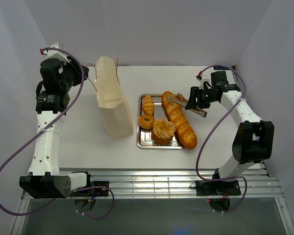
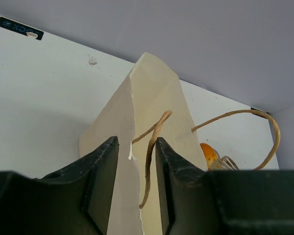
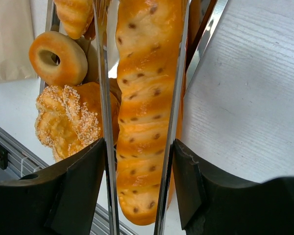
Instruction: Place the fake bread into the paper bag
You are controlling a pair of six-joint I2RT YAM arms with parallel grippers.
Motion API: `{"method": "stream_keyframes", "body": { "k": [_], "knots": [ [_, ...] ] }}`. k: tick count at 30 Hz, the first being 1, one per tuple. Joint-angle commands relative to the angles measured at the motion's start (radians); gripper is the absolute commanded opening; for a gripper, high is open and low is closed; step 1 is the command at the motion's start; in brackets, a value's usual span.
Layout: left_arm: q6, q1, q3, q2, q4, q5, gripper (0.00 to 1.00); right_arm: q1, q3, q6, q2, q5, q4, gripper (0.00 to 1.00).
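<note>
My right pincer (image 3: pixel 137 188) is clenched on the metal tongs (image 3: pixel 102 98), one finger pressing each blade from outside. The long scored baguette (image 3: pixel 144 98) sits straight ahead of it, between the two blades, its long axis running away from my fingers and square to the way they close. That is the relation the lift depends on. The ring doughnut (image 3: pixel 59 58) and the round crusty bun (image 3: pixel 68 117) lie just beside the nearer blade, on the silver tray (image 1: pixel 142 142).

The paper bag (image 1: pixel 112 105) stands upright on the table, well off to the side beyond the tray and right in front of my left pincer (image 2: pixel 134 186). That pincer's fingers stand apart with the bag's rim and a string handle (image 2: pixel 149 161) in the gap.

The right arm is nearer the bread, the left nearer the bag. The tong tips are cut off, so I cannot tell whether the blades truly bite the baguette. The bag's inside is hidden.
</note>
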Motion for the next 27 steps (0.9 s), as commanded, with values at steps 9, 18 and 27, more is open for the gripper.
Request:
{"method": "stream_keyframes", "body": {
  "k": [9, 18, 27],
  "knots": [
    [-0.094, 0.010, -0.122, -0.069, 0.225, 0.265, 0.11, 0.006, 0.078, -0.030, 0.027, -0.053, -0.028, 0.61],
    [-0.139, 0.010, -0.232, -0.133, 0.363, 0.305, 0.00, 0.006, 0.121, -0.019, 0.035, -0.061, -0.039, 0.63],
    [-0.157, 0.010, -0.272, -0.156, 0.413, 0.318, 0.00, 0.006, 0.144, -0.028, 0.056, -0.053, -0.064, 0.64]
  ]
}}
